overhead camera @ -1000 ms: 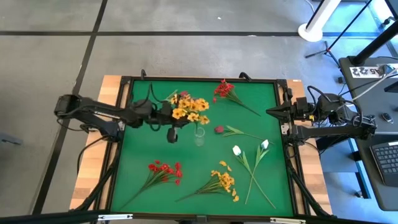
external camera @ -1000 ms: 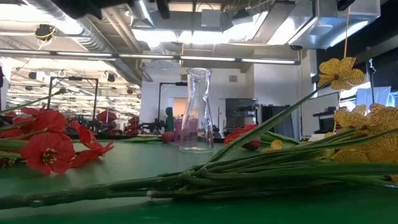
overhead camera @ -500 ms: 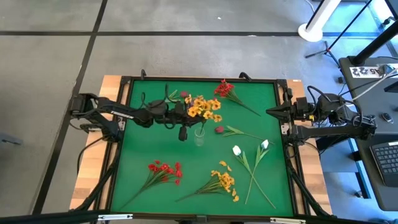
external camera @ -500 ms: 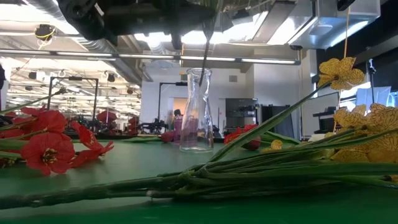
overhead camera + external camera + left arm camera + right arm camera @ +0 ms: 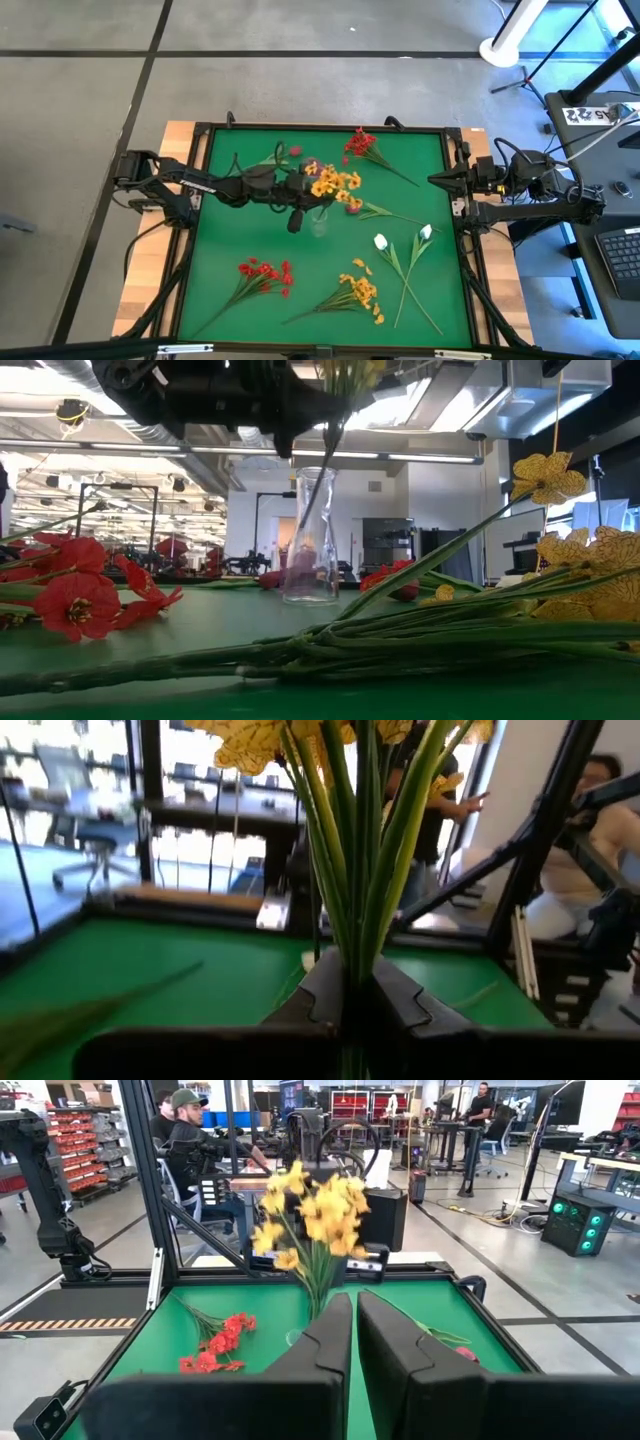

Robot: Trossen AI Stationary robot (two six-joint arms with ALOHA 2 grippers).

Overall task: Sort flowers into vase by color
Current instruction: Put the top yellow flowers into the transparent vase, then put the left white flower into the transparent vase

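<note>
My left gripper is shut on a yellow-orange bunch and hangs over the clear glass vase, which stands upright on the green mat. In the low view the bunch's stems come down to the vase's mouth. Lying on the mat are a red bunch, a second yellow-orange bunch, two white tulip buds, a far red bunch and a maroon bud. My right gripper waits shut at the mat's right edge. My left gripper pinches the bundled green stems of the yellow-orange bunch between its two fingers, coming level from the table's left, across the stems. The bunch is lifted clear and stands nearly upright, blooms above the fingers, and its lower stem ends reach the vase's mouth.
A raised black frame runs round the green mat. A maroon bud on a stem lies near the far edge. Open mat shows left of the vase. People and workbenches stand beyond the far edge.
My left gripper has moved toward the table's right, carrying the yellow-orange bunch from left of the vase to over it. The bunch has turned more upright, and its stems have come down to the vase's mouth in the low view.
</note>
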